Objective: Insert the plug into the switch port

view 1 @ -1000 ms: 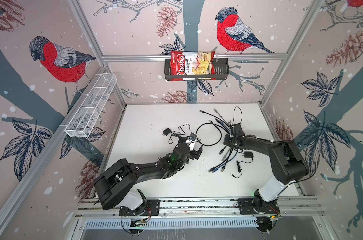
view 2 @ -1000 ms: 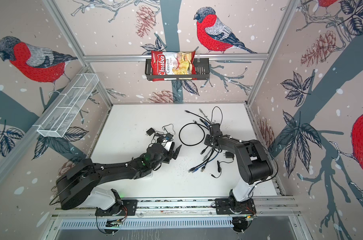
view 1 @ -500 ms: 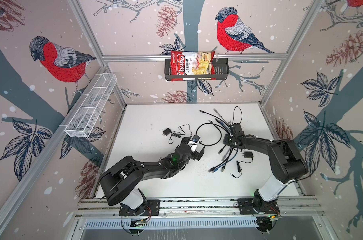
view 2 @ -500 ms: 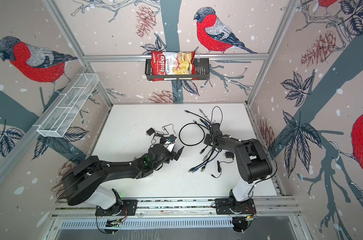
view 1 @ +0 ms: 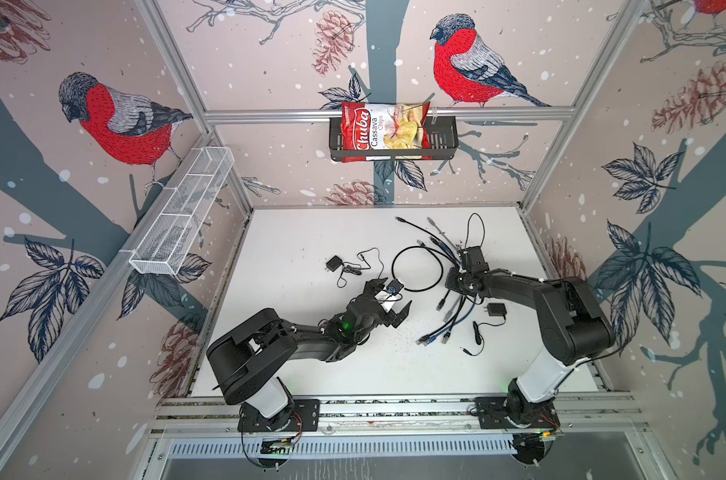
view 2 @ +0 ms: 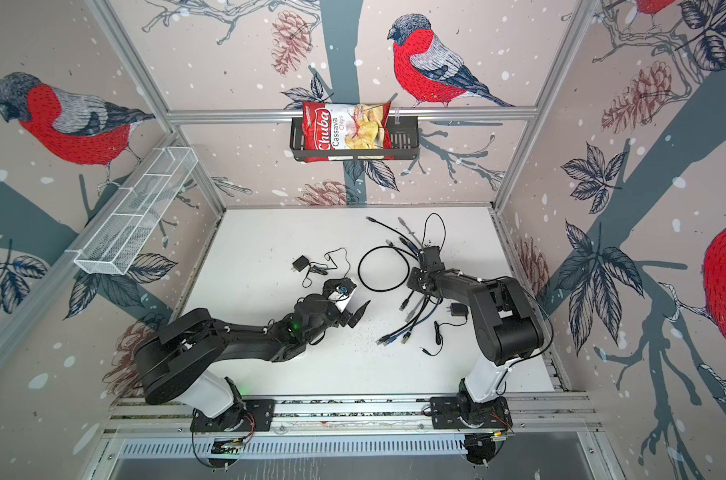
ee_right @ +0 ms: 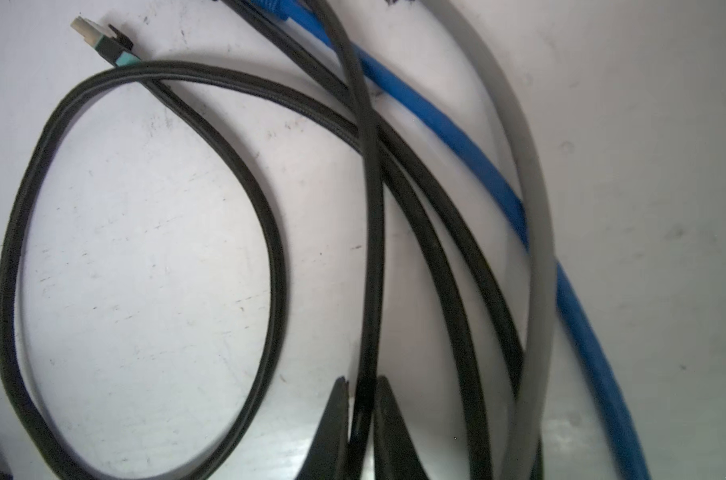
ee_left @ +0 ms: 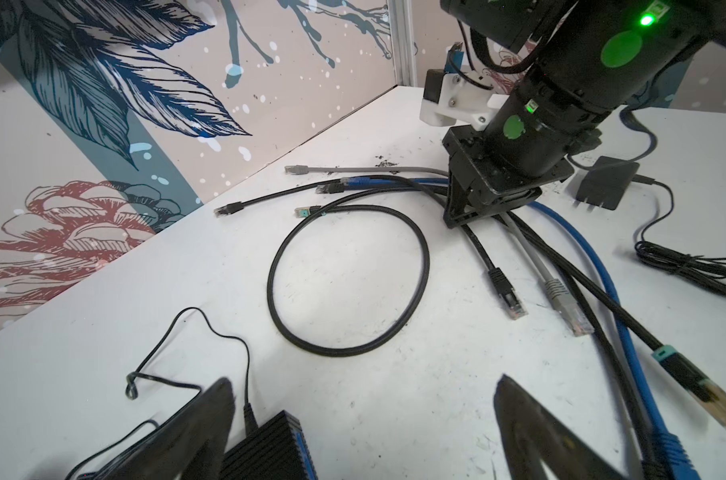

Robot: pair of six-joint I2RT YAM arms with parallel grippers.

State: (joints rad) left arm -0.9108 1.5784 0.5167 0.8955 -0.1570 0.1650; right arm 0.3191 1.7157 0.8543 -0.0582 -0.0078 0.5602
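Observation:
The switch [ee_left: 265, 449], a small black ribbed box with a blue face and a thin lead, lies just inside one finger of my left gripper [ee_left: 363, 386]. That gripper is open and holds nothing. In both top views the left gripper [view 1: 390, 297] [view 2: 348, 297] hovers mid-table and covers the switch. My right gripper [ee_right: 362, 386] is shut on a smooth black cable [ee_right: 369, 208], low on the table where several cables cross [view 1: 461, 259]. A black plug [ee_left: 509, 297] lies at the end of a black cable running out from under that gripper.
A looped braided black cable [view 1: 417, 268] lies between the grippers. Blue, grey and black network cables [view 1: 440, 328] fan out beside the right arm. Two power adapters [view 1: 334, 262] [view 1: 496, 309] trail thin leads. On the walls hang a chips bag in a black basket [view 1: 384, 131] and a white wire basket [view 1: 182, 216].
My right gripper has closed on the black cable. The left arm has shifted slightly toward the middle, its gripper staying open.

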